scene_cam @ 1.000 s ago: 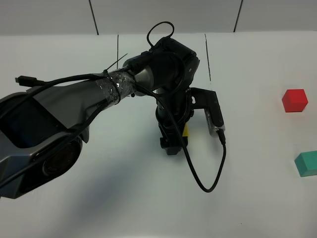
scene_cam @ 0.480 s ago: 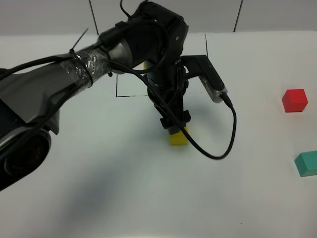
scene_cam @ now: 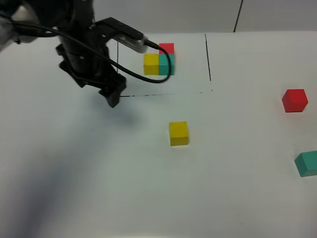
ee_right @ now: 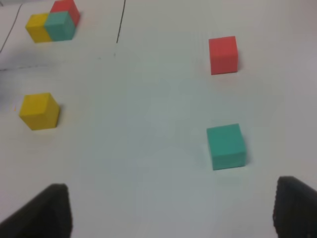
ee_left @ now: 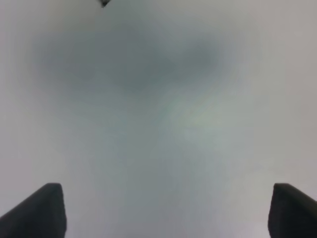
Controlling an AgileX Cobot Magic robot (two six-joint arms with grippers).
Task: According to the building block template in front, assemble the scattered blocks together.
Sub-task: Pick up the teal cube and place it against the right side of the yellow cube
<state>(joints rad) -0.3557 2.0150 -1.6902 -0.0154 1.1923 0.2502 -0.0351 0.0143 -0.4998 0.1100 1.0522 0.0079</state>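
Left wrist shows blurred table (ee_left: 158, 124); right wrist shows template (ee_right: 52, 22).

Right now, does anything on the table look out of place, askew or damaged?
Nothing stands out. The template sits inside its drawn outline; the yellow cube, red cube and teal cube lie apart, flat and undamaged, simply not yet assembled. The left gripper hangs open and empty over bare table.

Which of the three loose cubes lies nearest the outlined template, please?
The loose yellow cube, just below the template in the high view; the loose red cube and teal cube sit far right.
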